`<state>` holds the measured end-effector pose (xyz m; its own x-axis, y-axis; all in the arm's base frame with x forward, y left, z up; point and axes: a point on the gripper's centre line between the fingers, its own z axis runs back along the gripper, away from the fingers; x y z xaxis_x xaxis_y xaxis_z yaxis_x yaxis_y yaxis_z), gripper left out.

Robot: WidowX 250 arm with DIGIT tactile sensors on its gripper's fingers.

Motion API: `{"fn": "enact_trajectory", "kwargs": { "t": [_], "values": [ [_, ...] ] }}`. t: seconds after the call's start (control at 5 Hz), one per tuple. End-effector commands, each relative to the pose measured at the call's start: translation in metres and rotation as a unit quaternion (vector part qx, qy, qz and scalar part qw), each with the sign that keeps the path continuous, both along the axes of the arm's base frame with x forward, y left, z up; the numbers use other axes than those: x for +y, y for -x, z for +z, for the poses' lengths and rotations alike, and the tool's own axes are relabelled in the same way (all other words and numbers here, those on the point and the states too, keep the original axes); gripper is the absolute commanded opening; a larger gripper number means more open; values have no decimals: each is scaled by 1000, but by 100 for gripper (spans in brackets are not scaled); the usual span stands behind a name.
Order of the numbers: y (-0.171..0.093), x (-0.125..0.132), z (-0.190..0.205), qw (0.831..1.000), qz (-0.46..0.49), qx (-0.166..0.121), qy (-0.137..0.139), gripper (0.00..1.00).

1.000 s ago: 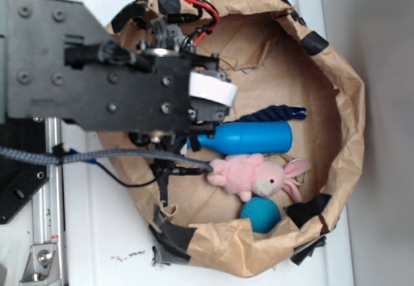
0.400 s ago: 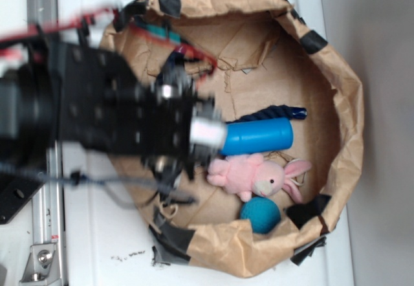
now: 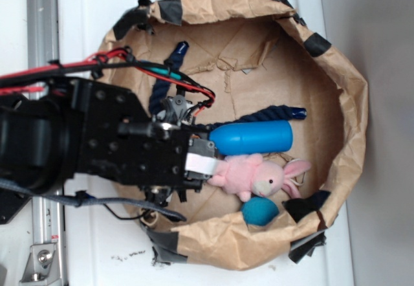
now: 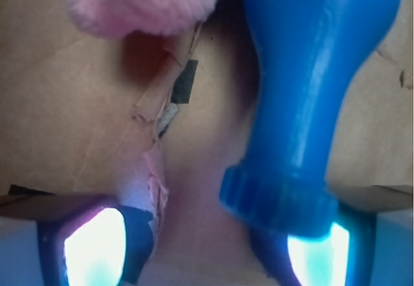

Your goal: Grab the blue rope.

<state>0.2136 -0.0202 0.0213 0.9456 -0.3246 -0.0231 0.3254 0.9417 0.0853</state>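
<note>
Blue plastic fills the wrist view: the bottle [image 4: 310, 105] stands by the right finger, with the gripper [image 4: 207, 247] spread wide around nothing. Beyond sits a pink bunny [image 3: 255, 176]. The blue rope [image 3: 275, 113] curves behind the bottle, probably continuing under the arm, inside the paper bag [image 3: 343, 105].

Nothing readable is showing up anywhere: no words, labels, brands, numbers or signs are appearing in either view.
</note>
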Motion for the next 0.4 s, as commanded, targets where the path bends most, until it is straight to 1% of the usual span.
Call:
{"fn": "enact_trajectory", "kwargs": {
  "t": [0.0,0.2],
  "values": [
    [-9,14,-1,999,-32,-27,-30,100],
    [-9,24,-5,997,-43,-29,-55,100]
  ]
}}
